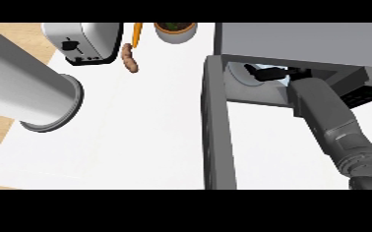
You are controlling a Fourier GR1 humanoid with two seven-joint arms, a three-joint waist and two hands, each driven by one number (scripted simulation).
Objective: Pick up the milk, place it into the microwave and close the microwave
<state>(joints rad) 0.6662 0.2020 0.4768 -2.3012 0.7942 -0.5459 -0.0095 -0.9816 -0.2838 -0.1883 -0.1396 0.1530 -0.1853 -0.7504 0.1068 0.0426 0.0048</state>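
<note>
The microwave [291, 39] stands at the upper right. Its door [218, 128] is swung open toward me and shows as a dark grey bar running down the view. My right forearm reaches up into the cavity, and my right hand [256, 71] is inside, over the white turntable [238, 76]. A small pale piece of the milk [274, 73] shows between the black fingers, which curl round it; the rest of it is hidden. A thick grey cylinder stands at the left side, and no left hand shows.
A silver toaster [83, 42] stands at the upper left. Beside it lie an orange carrot [137, 33] and a brown sausage [131, 60]. A round pot [175, 31] with dark contents sits at the back, left of the microwave. The white counter [145, 128] spreads between the grey cylinder and the door.
</note>
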